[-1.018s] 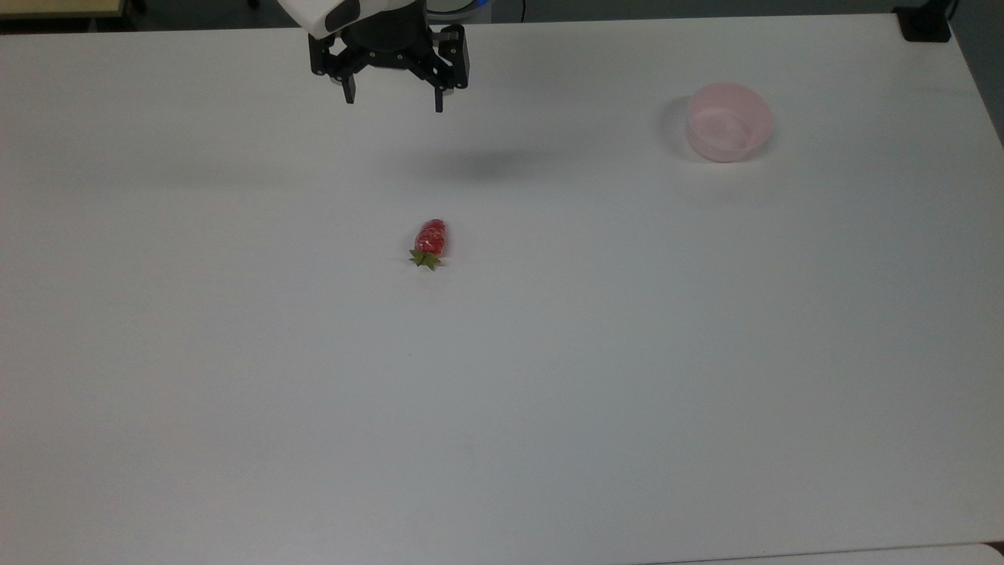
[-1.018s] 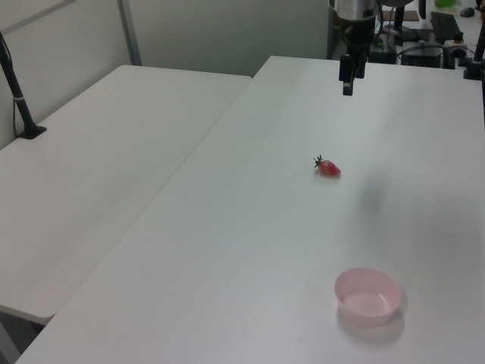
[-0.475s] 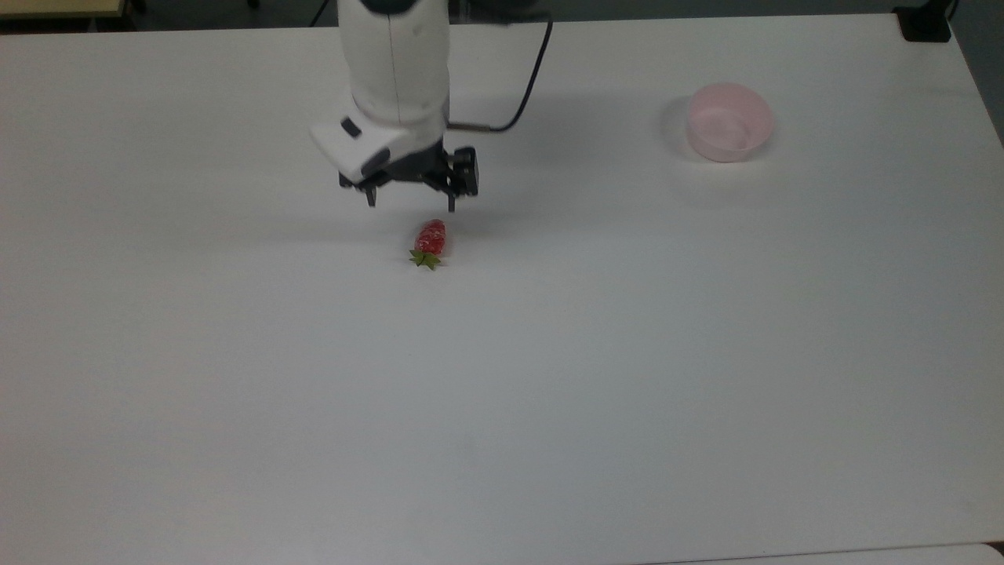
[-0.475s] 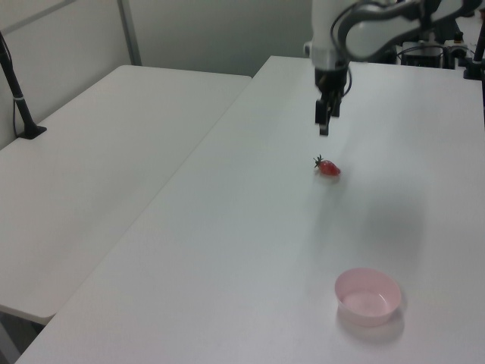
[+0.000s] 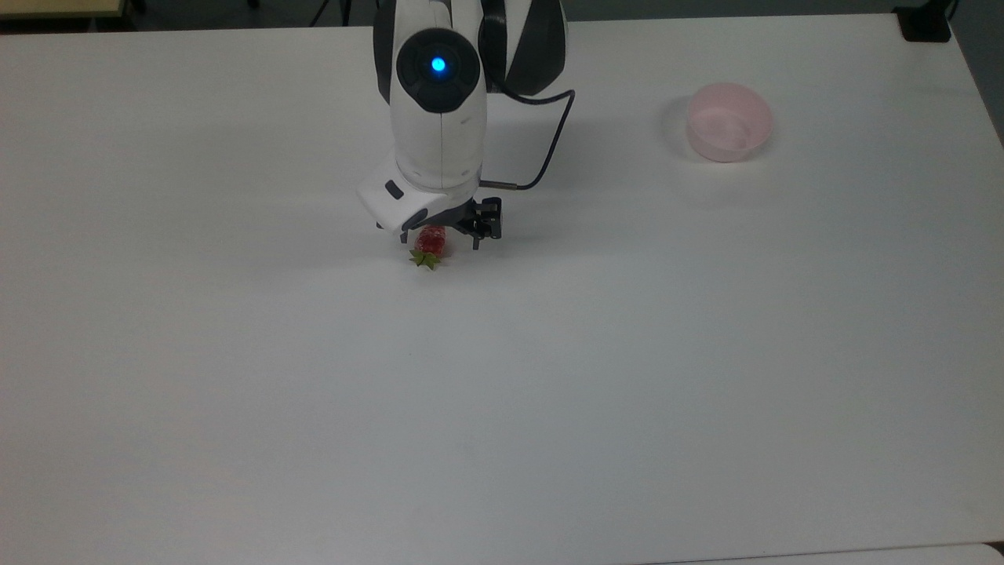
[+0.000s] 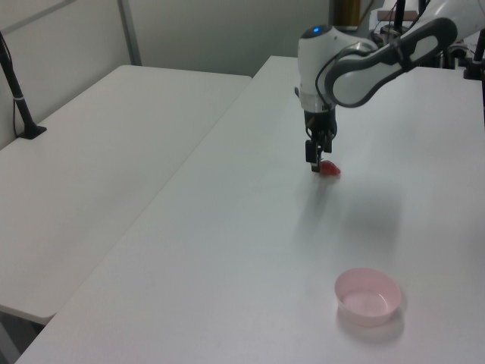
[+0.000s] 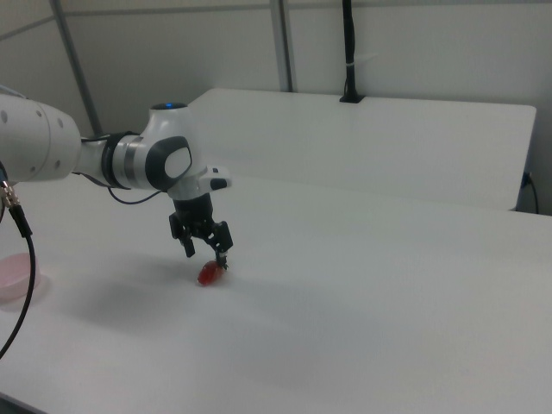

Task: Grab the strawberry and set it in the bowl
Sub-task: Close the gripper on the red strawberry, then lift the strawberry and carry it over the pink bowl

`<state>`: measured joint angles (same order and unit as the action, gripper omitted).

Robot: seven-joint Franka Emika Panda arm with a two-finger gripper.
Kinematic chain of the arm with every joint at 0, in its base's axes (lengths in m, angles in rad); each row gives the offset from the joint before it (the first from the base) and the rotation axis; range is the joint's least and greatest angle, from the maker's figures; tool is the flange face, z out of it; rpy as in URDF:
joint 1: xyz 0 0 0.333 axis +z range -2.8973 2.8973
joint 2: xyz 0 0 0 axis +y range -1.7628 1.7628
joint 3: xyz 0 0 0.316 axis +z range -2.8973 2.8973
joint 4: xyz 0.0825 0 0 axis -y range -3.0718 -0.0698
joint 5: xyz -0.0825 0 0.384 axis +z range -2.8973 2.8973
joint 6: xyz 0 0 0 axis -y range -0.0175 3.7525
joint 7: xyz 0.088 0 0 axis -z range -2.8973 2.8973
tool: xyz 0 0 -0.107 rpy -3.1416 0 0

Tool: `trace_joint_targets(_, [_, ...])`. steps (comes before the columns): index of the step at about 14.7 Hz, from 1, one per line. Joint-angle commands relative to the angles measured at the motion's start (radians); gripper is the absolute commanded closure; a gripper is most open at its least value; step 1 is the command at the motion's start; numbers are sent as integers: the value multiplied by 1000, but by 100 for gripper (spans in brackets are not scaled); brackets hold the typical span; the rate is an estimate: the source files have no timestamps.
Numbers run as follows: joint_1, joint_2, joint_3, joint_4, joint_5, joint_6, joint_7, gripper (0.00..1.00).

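The red strawberry [image 5: 430,246] lies on the white table [image 5: 549,377], its green cap toward the top view's bottom edge. My gripper [image 5: 438,238] hangs open just over it, one finger on each side of the red body and neither touching it. In the right view the spread fingers [image 7: 222,255] stand right above the strawberry [image 7: 210,274]. From the left view's angle the gripper [image 6: 315,162] partly covers the strawberry [image 6: 330,171]. The pale pink bowl [image 5: 729,122] stands empty far off at the top view's upper right; it also appears as the bowl [image 6: 368,296] and the bowl [image 7: 15,278].
A black cable [image 5: 549,149] loops beside the arm's wrist. A black clamp [image 5: 925,23] sits on the table's corner at the top view's upper right. A second white table [image 6: 106,159] adjoins on the left view's left, carrying a black post [image 6: 19,91].
The arm has come from the table's far edge down over the strawberry, and the open fingers now straddle it. Strawberry and bowl have not moved.
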<state>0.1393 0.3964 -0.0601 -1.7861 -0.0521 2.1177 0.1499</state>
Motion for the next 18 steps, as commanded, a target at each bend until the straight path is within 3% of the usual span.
trace_joint_targets(1, [11, -13, -14, -50, 5, 34, 11, 10])
trace_joint_targets(3, [11, -13, -14, -61, 3, 34, 5, 23])
trace_joint_targets(5, [8, -13, -12, -65, 5, 34, -24, 46])
trace_joint_targets(7, [3, -14, -14, -67, 5, 33, -44, 61])
trace_joint_targets(11, [-1, -28, -14, -64, 6, 19, -59, 62])
trace_joint_targets(14, [-7, -103, -24, -46, 15, -34, -110, 61])
trace_joint_targets(18, [43, -200, -118, 45, 20, -154, -208, 61])
